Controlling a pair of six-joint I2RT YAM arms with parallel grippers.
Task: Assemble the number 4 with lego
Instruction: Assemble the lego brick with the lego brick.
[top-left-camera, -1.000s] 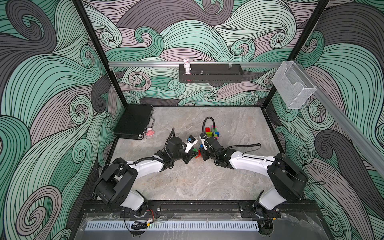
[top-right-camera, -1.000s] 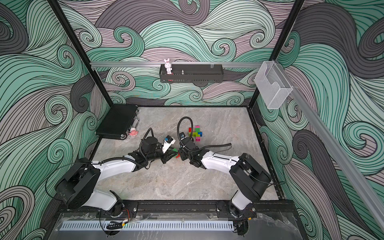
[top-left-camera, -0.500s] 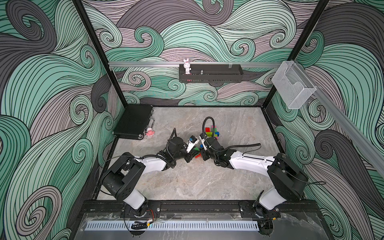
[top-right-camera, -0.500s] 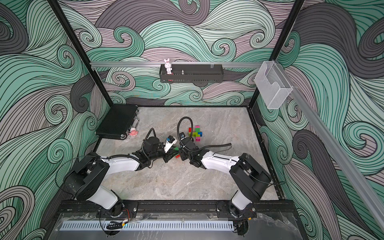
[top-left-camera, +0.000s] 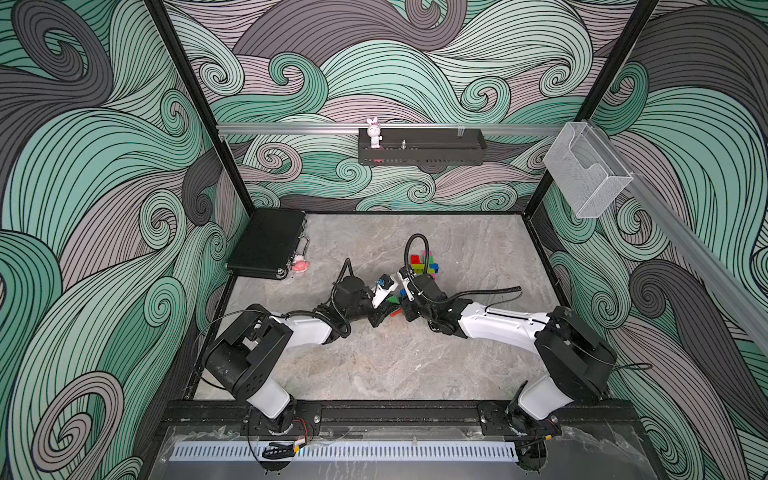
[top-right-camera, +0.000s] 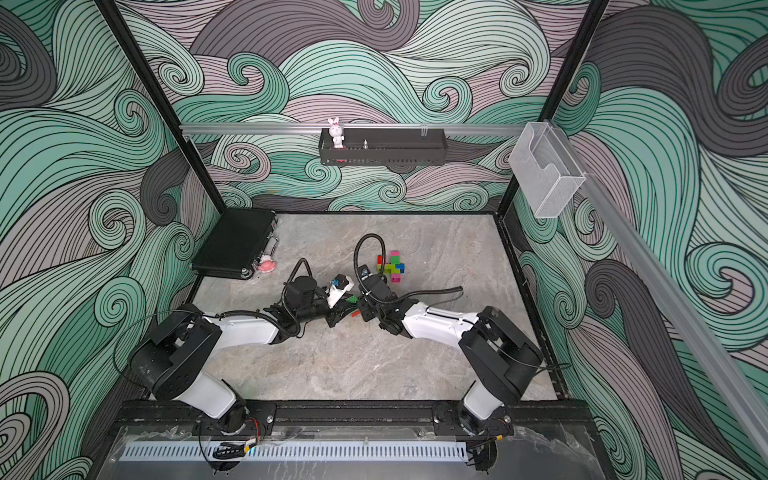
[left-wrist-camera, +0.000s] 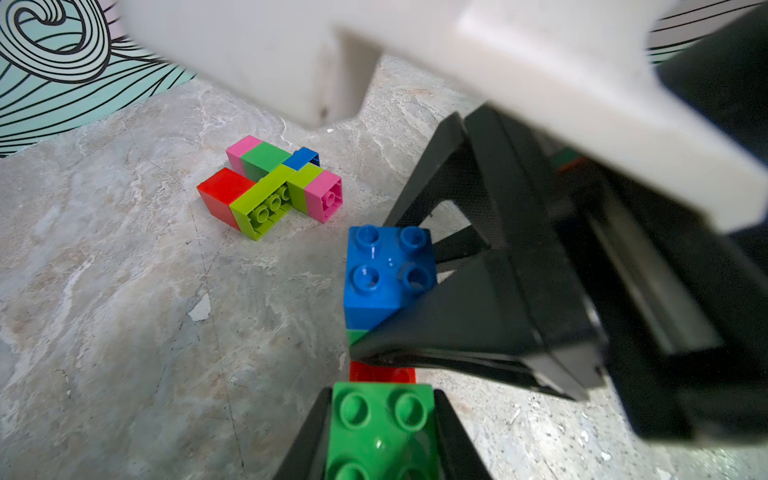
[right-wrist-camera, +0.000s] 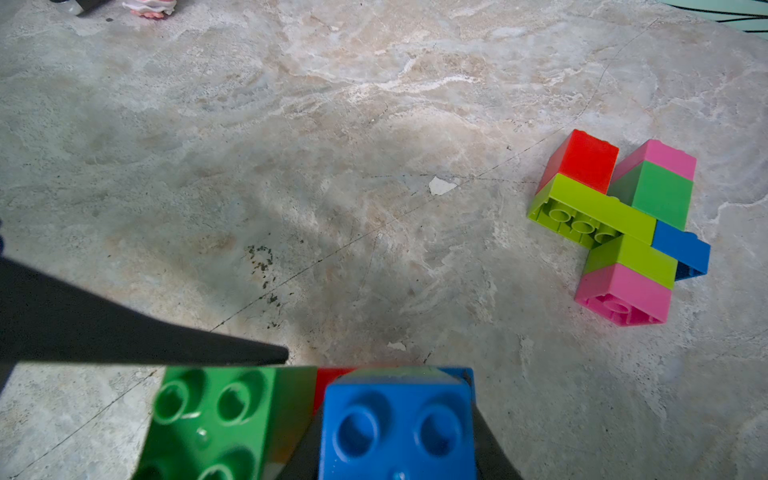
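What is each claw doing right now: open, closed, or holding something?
Left gripper: closed on a green lego brick.
Right gripper: closed on a blue lego brick.

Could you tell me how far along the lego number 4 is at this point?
Done: a joined cluster of red, lime, green, pink and blue bricks lies on the table, already in the shape of a 4. In hand: the left gripper grips a green brick, the right gripper a blue brick. Left: joining these onto the cluster.
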